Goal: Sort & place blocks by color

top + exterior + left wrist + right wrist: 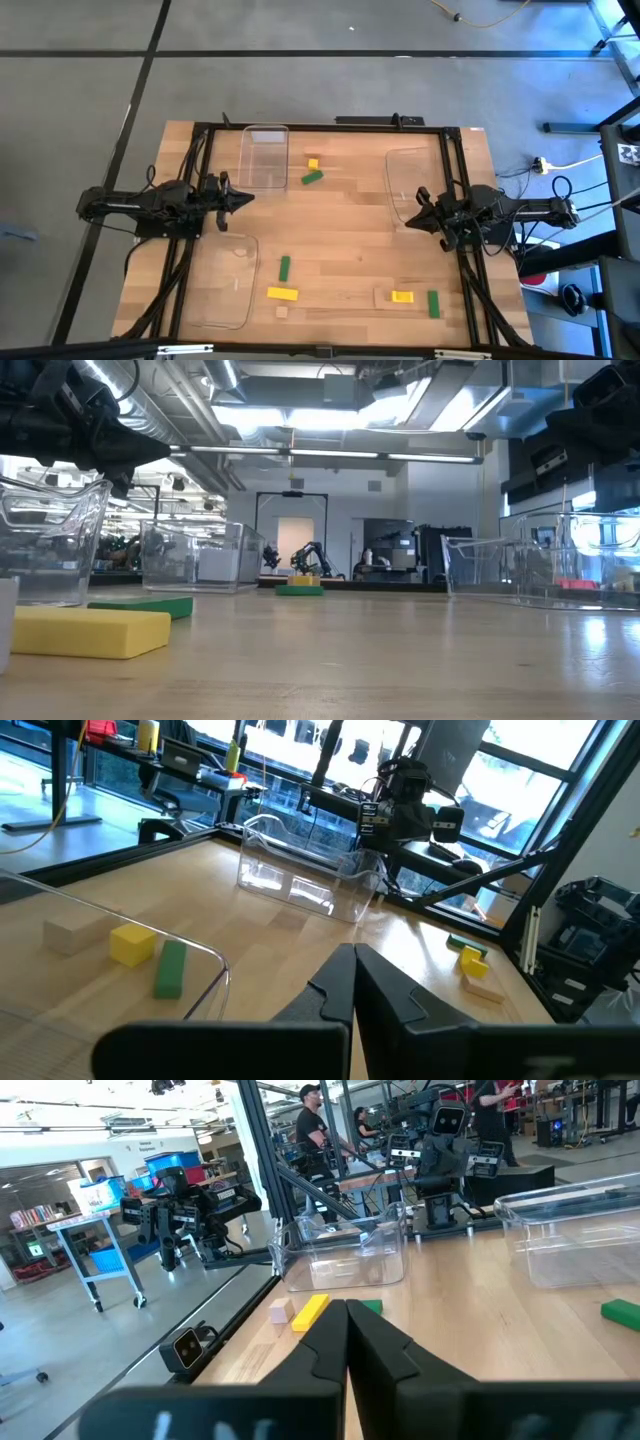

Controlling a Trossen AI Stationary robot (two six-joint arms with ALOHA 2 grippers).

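Observation:
Small blocks lie flat and scattered on the wooden table (350, 235). A yellow block (313, 163) and a green one (312, 177) lie at the far middle. A green one (285, 267), a yellow one (282, 293) and a tan cube (282, 312) lie near the front. A yellow block (402, 296) lies on a tan piece beside a green one (433, 303) at the front right. My left gripper (245, 197) is shut and empty at the table's left, raised above the table. My right gripper (418, 200) is shut and empty at the right, also raised. The two grippers point toward each other.
Three clear plastic trays stand on the table: one at the far left-middle (265, 157), one at the right beside my right gripper (410, 185), one at the front left (225, 280). A black frame (330, 127) runs around the table's edges. People stand in the room beyond (315, 1125).

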